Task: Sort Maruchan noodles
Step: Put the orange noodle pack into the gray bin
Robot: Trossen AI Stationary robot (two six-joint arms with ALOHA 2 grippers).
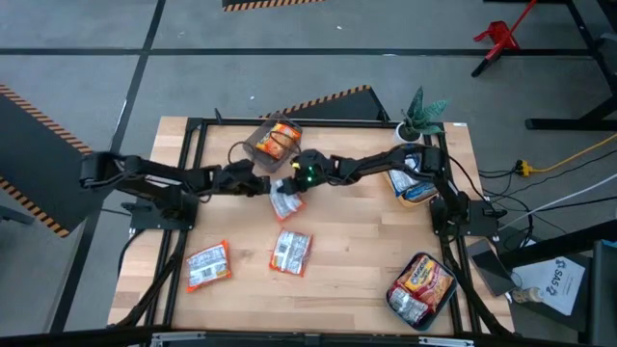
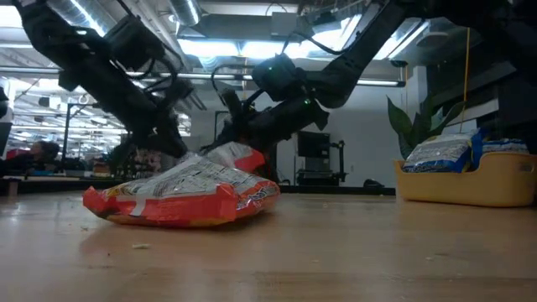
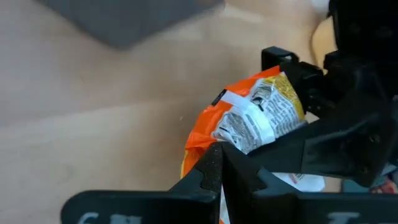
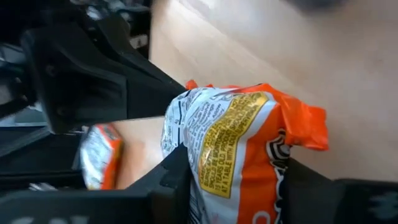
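Both end effectors grip 1 orange noodle packet; left fingers closed, right part open.

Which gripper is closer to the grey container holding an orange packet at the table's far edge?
Left. The left gripper sits just beside the grey container, shut on an orange packet at table centre. The right gripper grips the same packet from the other side, slightly farther away.

From my station: orange packet cut off below by right wrist frame; print too small to read overhead.
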